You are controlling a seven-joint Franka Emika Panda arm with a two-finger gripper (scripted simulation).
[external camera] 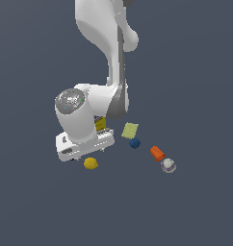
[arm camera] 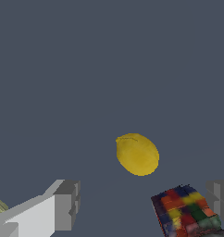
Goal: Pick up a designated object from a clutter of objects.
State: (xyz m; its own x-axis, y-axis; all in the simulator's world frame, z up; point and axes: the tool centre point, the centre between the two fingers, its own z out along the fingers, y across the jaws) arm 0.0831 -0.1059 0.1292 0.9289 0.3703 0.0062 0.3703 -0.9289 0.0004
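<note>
I'm running the approach step: the pincer (arm camera: pixel 141 203) is hanging above the clutter with its jaws spread wide and nothing gripped between them. The yellow lemon (arm camera: pixel 137 154) is sitting on the bare worktop (arm camera: pixel 109 55), on its own, well away from any edge I can see. In the wrist view it is lying ahead of the gap between the two fingers (arm camera: pixel 65 203), not yet inside it. The multicoloured block (arm camera: pixel 185 210) is lying in the gap, close to one finger, so I'm treating it as the thing most likely to get bumped.

In the exterior view the yellow lemon (external camera: pixel 91 163) is lying just in front of the hand, near the bottom of the cluster. The yellow-white box (external camera: pixel 101 124) is mostly hidden behind the arm. The pale green square (external camera: pixel 130 129), dark blue ball (external camera: pixel 134 143), orange cylinder (external camera: pixel 157 153) and white-purple cup (external camera: pixel 168 166) are trailing off toward the exterior view's right, apart from the target.

Height above the worktop is hard to judge here, probably still some way up. Next move, as I'm reading it: shifting the hand forward until the lemon is centred between the fingers, clearing the block, then descending and closing.
</note>
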